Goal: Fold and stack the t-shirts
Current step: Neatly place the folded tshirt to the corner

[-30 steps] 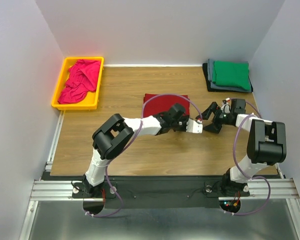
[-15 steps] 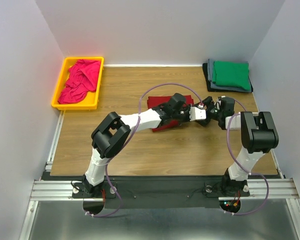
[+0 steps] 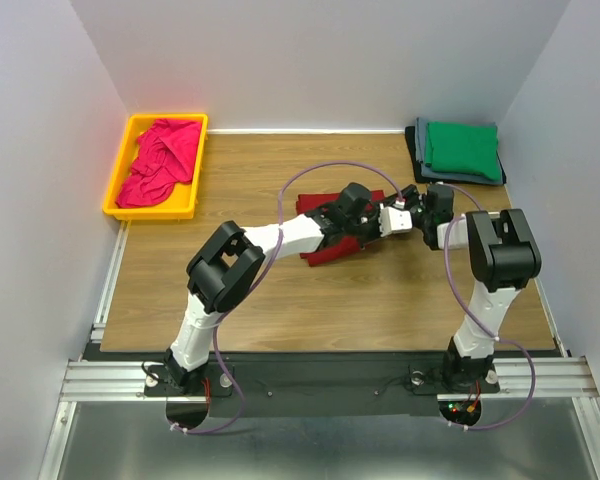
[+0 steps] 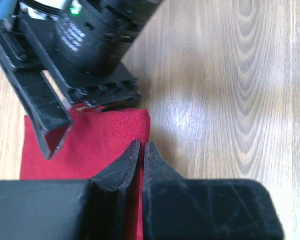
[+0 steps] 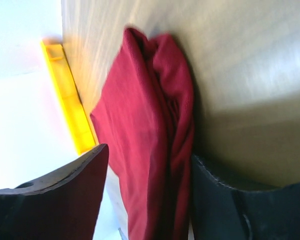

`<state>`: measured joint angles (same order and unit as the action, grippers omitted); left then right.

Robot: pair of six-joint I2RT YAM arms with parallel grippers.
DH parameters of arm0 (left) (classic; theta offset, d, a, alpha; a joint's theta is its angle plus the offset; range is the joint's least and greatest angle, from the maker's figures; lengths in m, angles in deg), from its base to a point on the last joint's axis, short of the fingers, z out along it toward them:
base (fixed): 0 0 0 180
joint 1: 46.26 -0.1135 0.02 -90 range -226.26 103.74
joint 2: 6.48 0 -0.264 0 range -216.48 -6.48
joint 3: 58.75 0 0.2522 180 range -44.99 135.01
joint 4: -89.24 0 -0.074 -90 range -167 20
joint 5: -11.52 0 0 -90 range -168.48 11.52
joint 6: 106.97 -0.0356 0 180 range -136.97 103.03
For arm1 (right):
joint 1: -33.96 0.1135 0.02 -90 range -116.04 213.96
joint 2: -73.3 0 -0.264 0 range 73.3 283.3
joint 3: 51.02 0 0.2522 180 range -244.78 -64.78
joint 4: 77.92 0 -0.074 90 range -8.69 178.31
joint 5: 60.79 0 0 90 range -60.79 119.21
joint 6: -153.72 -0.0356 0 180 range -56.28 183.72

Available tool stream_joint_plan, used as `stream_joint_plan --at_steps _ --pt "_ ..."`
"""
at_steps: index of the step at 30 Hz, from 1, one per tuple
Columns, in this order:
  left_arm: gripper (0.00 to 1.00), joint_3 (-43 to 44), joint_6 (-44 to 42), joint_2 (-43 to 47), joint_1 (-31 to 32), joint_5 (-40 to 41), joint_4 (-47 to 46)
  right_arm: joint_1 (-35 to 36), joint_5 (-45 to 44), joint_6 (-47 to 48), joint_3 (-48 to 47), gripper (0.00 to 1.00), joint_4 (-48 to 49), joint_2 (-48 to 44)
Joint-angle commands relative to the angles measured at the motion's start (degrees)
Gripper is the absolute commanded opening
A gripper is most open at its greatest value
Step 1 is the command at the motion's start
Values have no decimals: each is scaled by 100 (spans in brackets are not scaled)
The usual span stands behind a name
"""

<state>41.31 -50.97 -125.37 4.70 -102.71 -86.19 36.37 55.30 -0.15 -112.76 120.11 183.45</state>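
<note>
The dark red t-shirt (image 3: 322, 248) lies folded mid-table, partly under my left forearm. My left gripper (image 3: 388, 222) sits at its right corner; in the left wrist view the gripper (image 4: 141, 143) is shut, with a thin strip of the red cloth (image 4: 90, 145) pinched between its fingers. My right gripper (image 3: 408, 204) meets it from the right. In the right wrist view the right gripper (image 5: 150, 155) is open, with the folded red edge (image 5: 150, 120) between its fingers. A magenta-pink t-shirt (image 3: 160, 160) lies crumpled in the bin.
The yellow bin (image 3: 120, 195) stands at the back left and shows as a yellow strip (image 5: 65, 95) in the right wrist view. A folded stack of green on grey on black t-shirts (image 3: 462, 148) sits at the back right corner. Walls close in three sides.
My left gripper has moved back and right, dragging and turning the red shirt. My right gripper has swung left onto the shirt's edge, and its jaws have narrowed around it.
</note>
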Motion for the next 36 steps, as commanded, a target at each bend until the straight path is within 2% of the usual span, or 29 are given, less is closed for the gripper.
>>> stream_joint_plan --at_steps 1,3,7,8,10,11,12,13,15,19,22,24,25,29,33,36 --pt "0 343 60 94 -51 -319 -197 66 -385 226 -307 64 143 366" --pt "0 352 -19 94 -51 -354 -197 84 -455 244 -299 63 204 428" --pt "0 423 -45 41 -60 -337 -162 128 -420 376 -378 49 284 499" --pt "0 423 -80 41 -60 -346 -171 128 -394 480 -395 34 284 508" --pt "0 431 -81 59 -69 -372 -162 145 -394 604 -431 16 284 525" --pt "0 431 -63 103 -77 -363 -162 145 -342 805 -535 2 249 517" --pt "2 431 -37 138 -95 -328 -75 154 -324 955 -632 1 127 516" --pt "17 431 -11 190 -104 -319 13 154 -332 1252 -755 1 -196 482" --pt "38 318 208 480 -174 -180 303 154 -341 1648 -1158 1 -549 350" --pt "50 -235 990 1253 -604 -538 865 163 -735 3209 -1933 1 -1700 121" --pt "52 -867 1360 1972 -982 -609 1426 163 -990 4229 -2669 1 -2271 85" --pt "59 -1052 1448 2193 -1140 -548 1507 154 -1114 4706 -2811 0 -2554 112" --pt "61 -1124 1553 2290 -1184 -182 1595 145 -1167 4953 -3126 1 -2686 182" --pt "61 -1458 1738 2817 -1387 180 1763 145 -1509 6208 -3864 1 -3160 436" --pt "61 -1800 1835 3187 -1413 419 1763 67 -1852 6905 -4744 1 -3591 797" --pt "61 -1985 1906 3416 -1413 489 1754 -48 -1905 7090 -5482 1 -3732 1052"
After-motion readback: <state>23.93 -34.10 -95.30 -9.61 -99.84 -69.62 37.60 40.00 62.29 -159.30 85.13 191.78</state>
